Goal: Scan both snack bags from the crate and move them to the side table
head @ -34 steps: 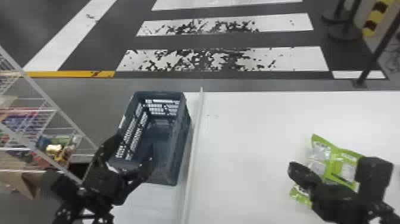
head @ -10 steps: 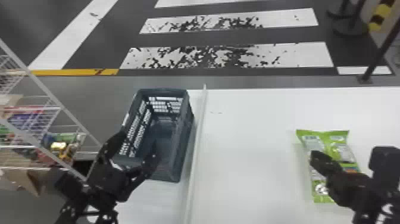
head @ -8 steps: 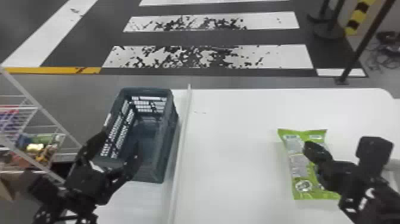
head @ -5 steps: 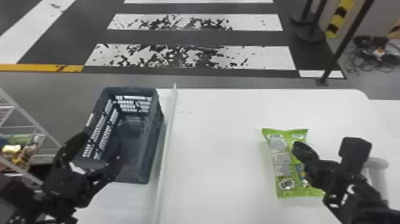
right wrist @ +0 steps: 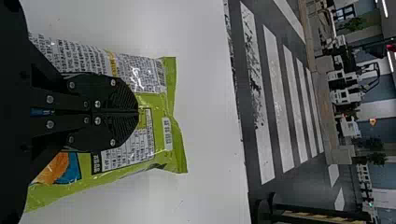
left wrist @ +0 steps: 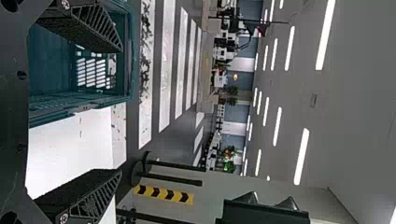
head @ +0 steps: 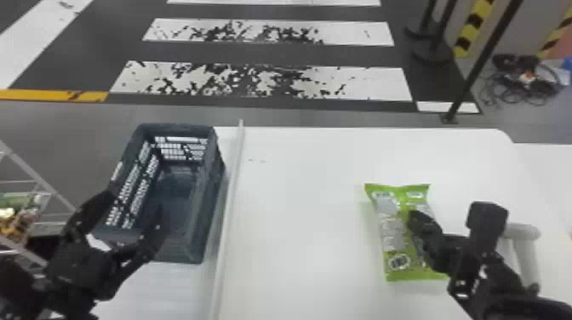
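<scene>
Holding the right claw over the green snack bag, with both fingers together and the tips meeting; not being able to tell about contact with the wrapper. Seeing the bag lying with small print upward on the white bench, toward the right. Holding the left claw with its fingers well apart, by the near end of the dark crate. Seeing the crate standing across the raised rail from the bag.

The snack bag had a glossy, crinkled skin; the crate was probably matt plastic, the surface smooth
</scene>
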